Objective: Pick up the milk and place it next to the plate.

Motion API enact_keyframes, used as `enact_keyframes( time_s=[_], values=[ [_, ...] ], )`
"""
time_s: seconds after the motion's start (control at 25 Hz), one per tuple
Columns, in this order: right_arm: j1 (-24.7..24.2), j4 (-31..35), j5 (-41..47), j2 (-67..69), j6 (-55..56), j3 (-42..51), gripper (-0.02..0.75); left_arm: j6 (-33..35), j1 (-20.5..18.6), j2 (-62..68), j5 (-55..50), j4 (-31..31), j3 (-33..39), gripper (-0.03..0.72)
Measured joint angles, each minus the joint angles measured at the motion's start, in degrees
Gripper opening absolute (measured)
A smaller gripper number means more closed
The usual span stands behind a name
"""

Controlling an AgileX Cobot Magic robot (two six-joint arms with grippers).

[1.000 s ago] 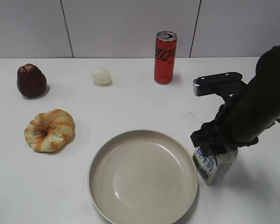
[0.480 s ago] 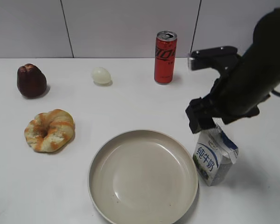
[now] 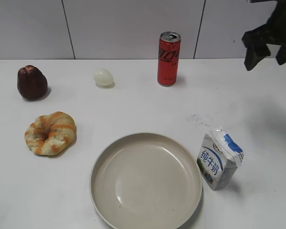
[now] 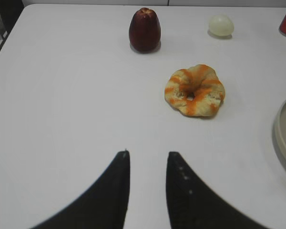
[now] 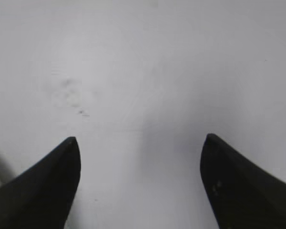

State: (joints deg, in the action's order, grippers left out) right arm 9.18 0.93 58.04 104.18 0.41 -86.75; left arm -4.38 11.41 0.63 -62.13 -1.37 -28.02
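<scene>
The milk (image 3: pixel 219 160), a small white carton with blue and green markings, stands upright on the table just right of the plate (image 3: pixel 146 180), close to its rim. The plate's edge also shows at the right of the left wrist view (image 4: pixel 285 133). My right gripper (image 3: pixel 263 53) is high at the top right of the exterior view, well above and behind the milk; in the right wrist view (image 5: pixel 140 143) its jaws are wide open with only bare table between them. My left gripper (image 4: pixel 147 155) is open and empty over bare table, out of the exterior view.
A red soda can (image 3: pixel 168 58) stands at the back centre. A pale egg (image 3: pixel 103 77), a dark red fruit (image 3: pixel 32 82) and a ring-shaped bread (image 3: pixel 50 133) lie on the left. A faint smudge (image 5: pixel 71 98) marks the table.
My right gripper let go of the milk beside the plate, then rose and drew back to the upper right. The milk stays standing. The other things did not move.
</scene>
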Motion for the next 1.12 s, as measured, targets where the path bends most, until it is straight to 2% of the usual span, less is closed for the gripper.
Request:
enact_keyframes(
  time_s=[0.2,0.48,0.64,0.8,1.12],
  values=[
    [-5.51,0.00,7.23,4.87,-4.65,-7.69,0.585,0.00,0.00,0.00,0.00,0.00,0.00,0.209],
    [-10.00,0.81,9.81,5.13,-6.05,-8.04,0.585,0.00,0.00,0.00,0.00,0.00,0.00,0.209],
    [-10.37,2.07,9.81,-0.89,-6.53,-1.84,0.583,0.00,0.00,0.00,0.00,0.00,0.00,0.209],
    [-10.37,1.83,9.65,-10.79,-8.89,8.16,0.569,0.00,0.00,0.00,0.00,0.00,0.00,0.209],
    [-10.37,1.93,3.12,-32.08,-9.38,27.43,0.559,0.00,0.00,0.00,0.00,0.00,0.00,0.209]
  ],
)
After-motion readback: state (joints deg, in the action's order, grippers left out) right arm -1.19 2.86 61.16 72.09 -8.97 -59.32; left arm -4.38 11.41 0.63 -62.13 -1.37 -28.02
